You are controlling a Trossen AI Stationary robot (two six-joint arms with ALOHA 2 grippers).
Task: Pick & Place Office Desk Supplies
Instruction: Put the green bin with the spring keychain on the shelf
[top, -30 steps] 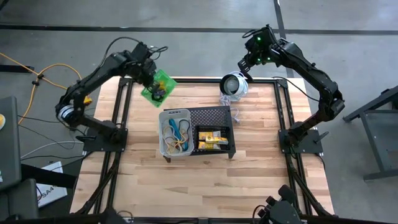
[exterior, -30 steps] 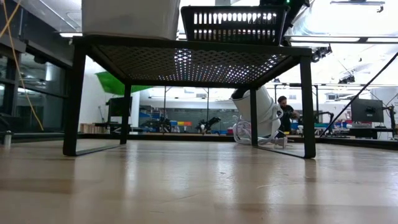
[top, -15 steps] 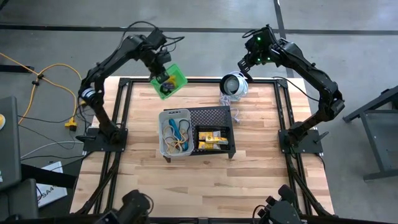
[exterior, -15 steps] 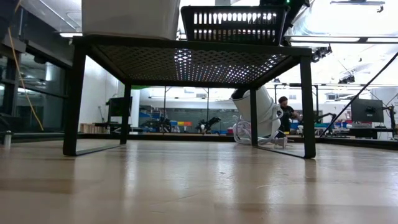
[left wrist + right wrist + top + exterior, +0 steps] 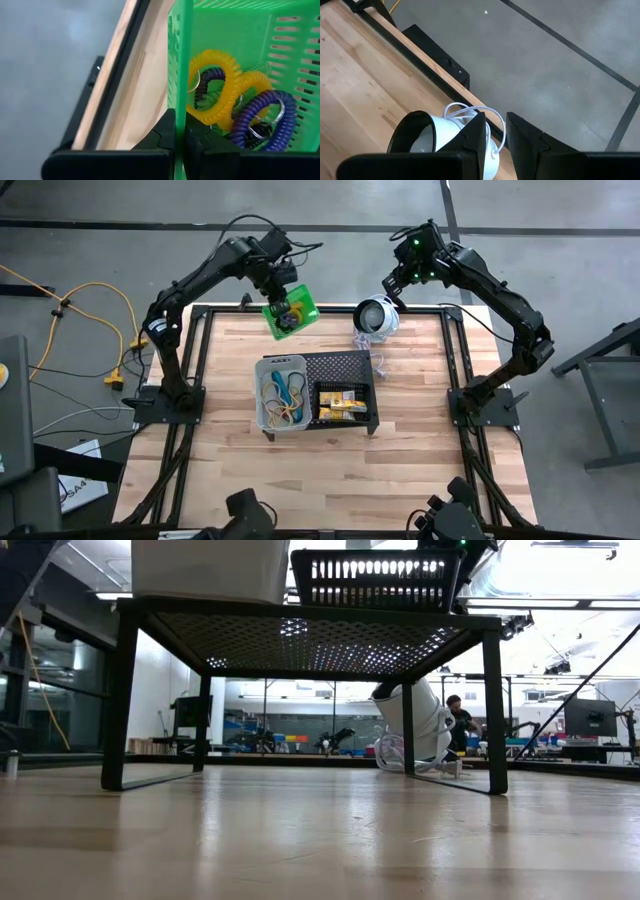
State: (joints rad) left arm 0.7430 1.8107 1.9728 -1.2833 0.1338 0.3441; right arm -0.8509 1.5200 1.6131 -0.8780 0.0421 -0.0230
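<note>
Left claw [image 5: 180, 137]: I have it pressed together on the side wall of the green bin [image 5: 291, 309], which hangs tilted in the air over the far edge of the worktop [image 5: 410, 435].
Bin contents: yellow, purple and green coil loops [image 5: 235, 107] lie heaped against the lower wall.
Right claw [image 5: 496, 131]: it hovers above the round white device [image 5: 376, 317] at the far right, fingers a little apart, and I see nothing pinched between them.
Stand: the clear bin [image 5: 281, 392] and black bin [image 5: 342, 394] sit side by side on the black perforated stand [image 5: 300, 635]; yellow tubes [image 5: 340, 404] lie in the black one.
Risk: I judge the thin-wall pinch weak; a quick swing could let the bin pivot or slip.
Spill: more tilt might tip the loops out, possibly past the worktop edge, though I can't gauge height well from above.
Clearance: carried low, the bin may clip the stand.
</note>
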